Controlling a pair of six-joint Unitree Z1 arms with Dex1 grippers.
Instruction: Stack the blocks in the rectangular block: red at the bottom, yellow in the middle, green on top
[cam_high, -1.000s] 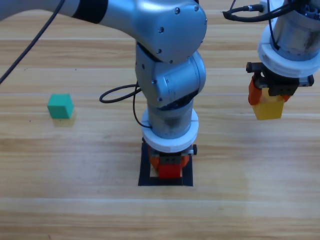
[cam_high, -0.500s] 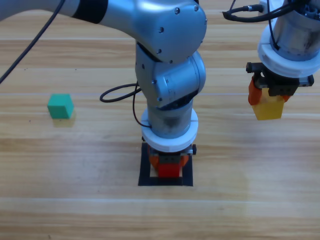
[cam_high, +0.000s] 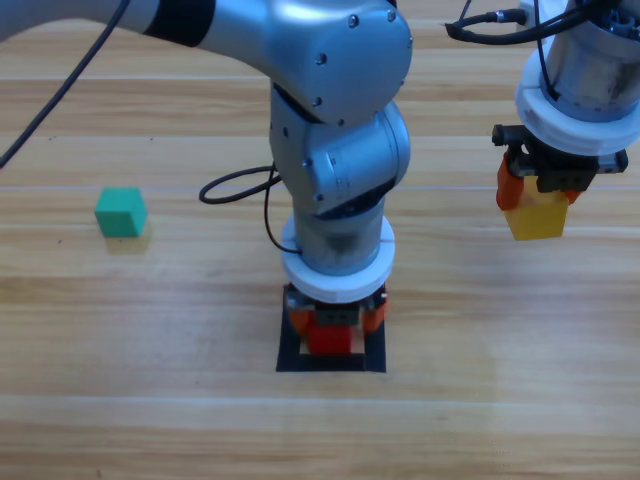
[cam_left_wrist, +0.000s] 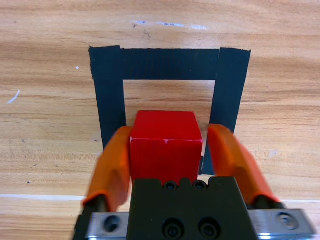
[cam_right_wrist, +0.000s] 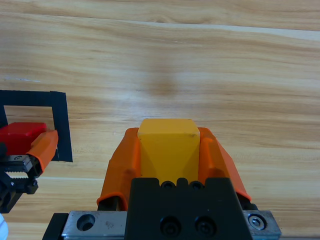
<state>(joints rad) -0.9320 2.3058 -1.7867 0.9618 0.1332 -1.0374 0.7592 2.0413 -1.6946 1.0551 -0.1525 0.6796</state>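
Red cube in the frame, yellow held aloft

The left tool (cam_left_wrist: 167, 160) stands over the tape frame (cam_left_wrist: 170, 62) near the desk's front edge, jaws spread beside the red cube (cam_left_wrist: 165, 142) inside it, the right jaw clear. The right tool (cam_right_wrist: 169, 155) pinches the yellow cube (cam_right_wrist: 167, 147) above the desk's right side. The green cube (cam_high: 121, 212) sits well apart, toward the left edge.

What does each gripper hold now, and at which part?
Right gripper clamps the yellow cube by two opposite side faces. Left gripper is open around the red cube, holding nothing.
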